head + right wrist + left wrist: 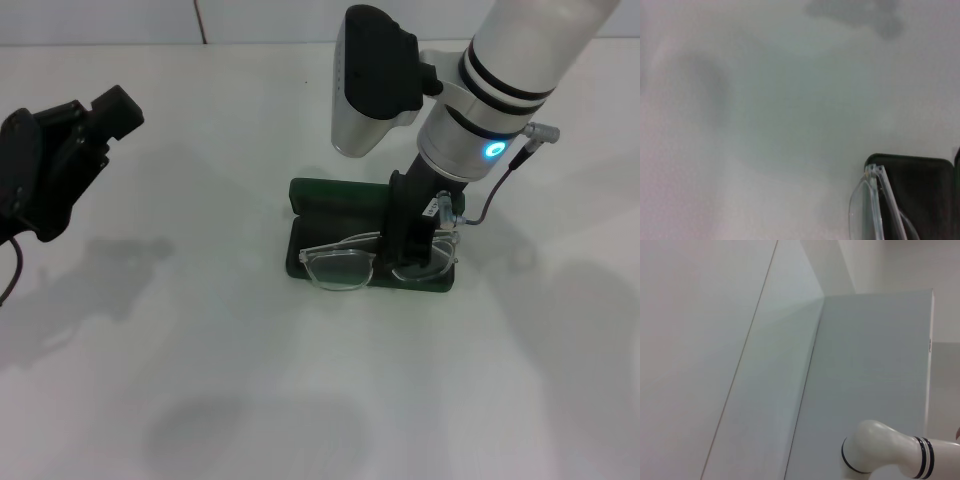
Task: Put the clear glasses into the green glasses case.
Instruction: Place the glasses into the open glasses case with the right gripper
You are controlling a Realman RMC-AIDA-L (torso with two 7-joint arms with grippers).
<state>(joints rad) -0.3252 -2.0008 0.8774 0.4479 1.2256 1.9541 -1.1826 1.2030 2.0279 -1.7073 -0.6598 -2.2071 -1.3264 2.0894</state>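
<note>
Right gripper (pixel 418 245) is down over the green glasses case (pixel 330 195), on its right half. Its fingertips are buried behind the wrist and the dark finger body, so can't tell if it's pinching the frame or spread. It's at least touching or right at the clear glasses (pixel 345 265) near the right lens.

Case is open on the white table (pixel 250 380), lid (pixel 335 193) folded back on the far side, tray nearest the camera. Glasses sit in the tray, lying across its length. Left lens shows clearly at the front edge and looks to ride slightly over the rim; right lens is half hidden by the gripper. Arms of the glasses are hard to trace, clear plastic on dark interior.

Right wrist view catches only one corner of the case (pixel 920 172) and one end of the glasses (pixel 867 210), hinge end resting at that rounded corner. The rest is cut off by the frame edge.

Left gripper (pixel 60 165) is parked high at the far left, well apart from the case. The angle is poor, so calling open or closed undetermined. Its wrist view shows only wall and a white arm segment (pixel 890 452).
</note>
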